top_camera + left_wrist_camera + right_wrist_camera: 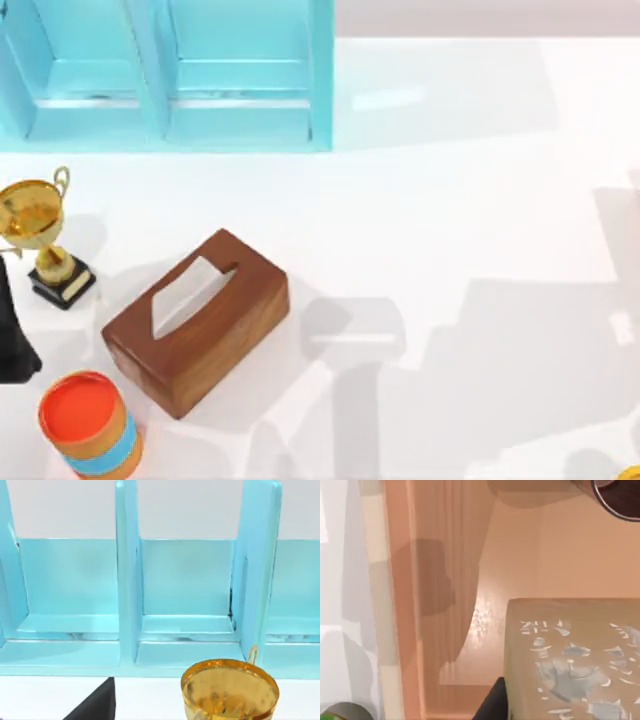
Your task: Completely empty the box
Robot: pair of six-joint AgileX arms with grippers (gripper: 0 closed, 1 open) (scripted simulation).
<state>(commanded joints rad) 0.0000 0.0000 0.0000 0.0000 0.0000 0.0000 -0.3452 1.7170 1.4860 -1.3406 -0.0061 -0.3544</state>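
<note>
A brown wooden tissue box (197, 319) is seen lying on the white table (450, 220), in the left half of the top view, turned at an angle, with a white tissue (185, 294) showing in its slot. A gold trophy (38, 228) on a black base stands to its left, and an orange can with a blue band (88, 424) stands near the box's lower left corner. A light blue shelf unit (170, 75) is placed along the far edge at the left.

A dark part of the left arm (15, 330) is seen at the left edge, beside the trophy. In the left wrist view the blue shelf (150, 605) and the trophy cup (229, 690) are shown. How far the left claw is open cannot be told.

In the right wrist view a pale orange box interior (520, 570) with a beige speckled block (572, 660) inside is shown. The state of the right claw cannot be told either.
</note>
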